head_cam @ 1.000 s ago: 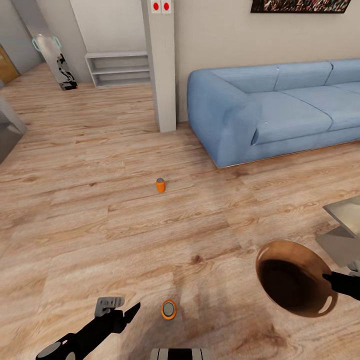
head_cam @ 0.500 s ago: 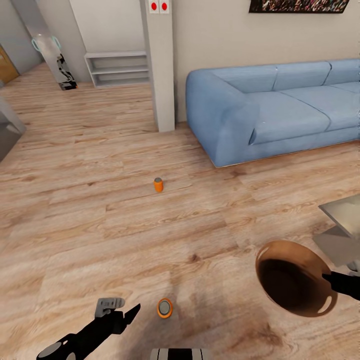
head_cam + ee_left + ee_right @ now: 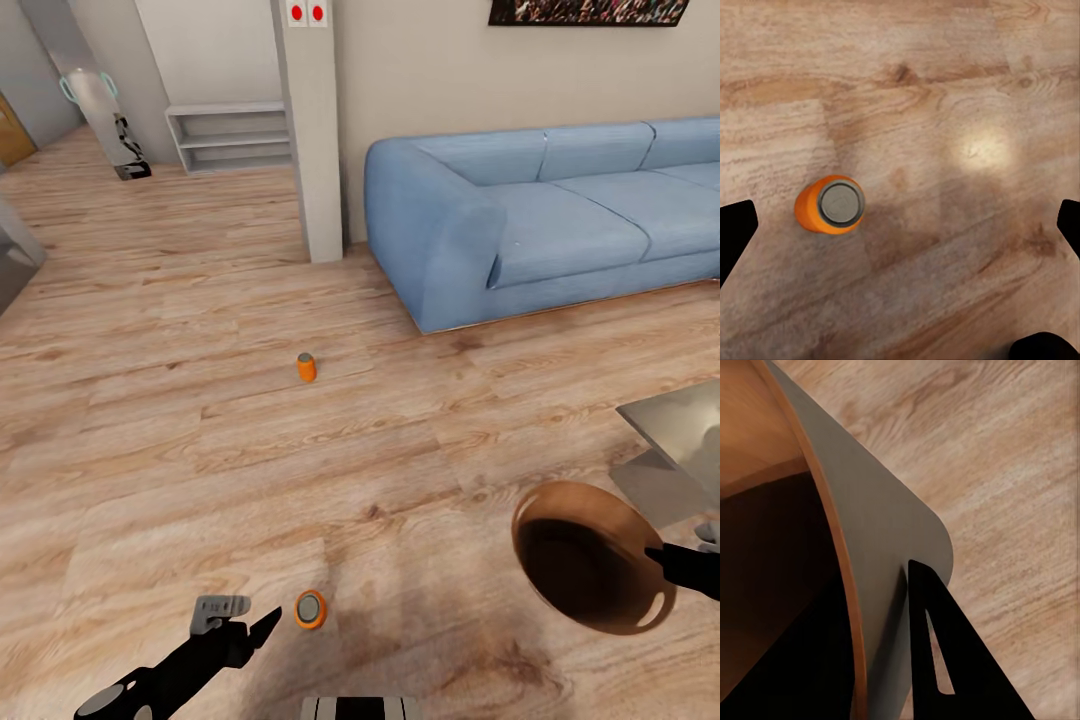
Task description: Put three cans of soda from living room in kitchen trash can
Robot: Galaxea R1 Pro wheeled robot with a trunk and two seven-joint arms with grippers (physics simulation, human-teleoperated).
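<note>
I count two orange soda cans on the floor: one can (image 3: 306, 367) farther out, one can (image 3: 311, 609) near me. I count one trash can (image 3: 590, 556) and one sofa (image 3: 540, 215).

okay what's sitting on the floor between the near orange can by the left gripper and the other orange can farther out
Nothing: in the head view, only bare wood floor separates the near orange can from the far orange can.

No legible txt, labels, brands or nos. on any obj. in head or wrist views.
</note>
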